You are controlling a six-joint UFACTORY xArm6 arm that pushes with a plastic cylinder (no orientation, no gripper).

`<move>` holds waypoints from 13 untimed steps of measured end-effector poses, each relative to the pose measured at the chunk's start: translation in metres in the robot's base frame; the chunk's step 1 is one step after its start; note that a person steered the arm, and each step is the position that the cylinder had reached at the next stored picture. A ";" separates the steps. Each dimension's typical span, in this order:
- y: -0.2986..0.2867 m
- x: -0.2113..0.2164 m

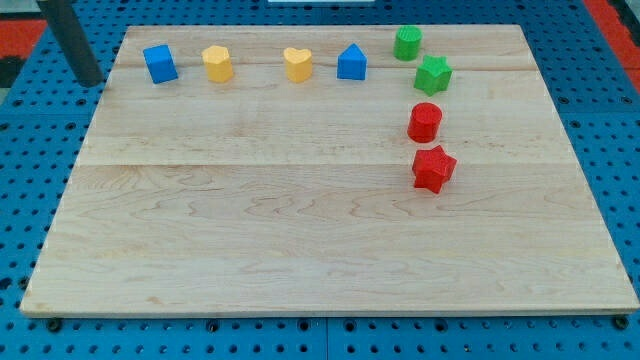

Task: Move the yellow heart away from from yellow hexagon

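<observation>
My rod (78,45) is cut off by the view's top edge, so only its lower stretch shows at the far left, and my tip (90,82) sits at the wooden board's (250,220) far left corner, where I cannot tell whether it touches the surface. The blue pegboard (30,200) under the board runs out of the picture on every side. Red patches (20,40) in both far corners are clipped by the edges and cannot be identified.
</observation>
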State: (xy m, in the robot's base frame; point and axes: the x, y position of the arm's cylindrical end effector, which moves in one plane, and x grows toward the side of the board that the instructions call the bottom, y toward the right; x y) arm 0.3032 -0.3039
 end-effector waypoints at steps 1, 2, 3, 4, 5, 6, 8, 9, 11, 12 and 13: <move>0.054 -0.005; 0.057 -0.033; 0.093 -0.030; 0.170 -0.030; 0.241 -0.019; 0.318 -0.019; 0.340 0.001; 0.291 -0.032; 0.324 -0.111; 0.354 -0.110; 0.428 -0.111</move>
State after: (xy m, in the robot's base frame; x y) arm 0.1922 0.1244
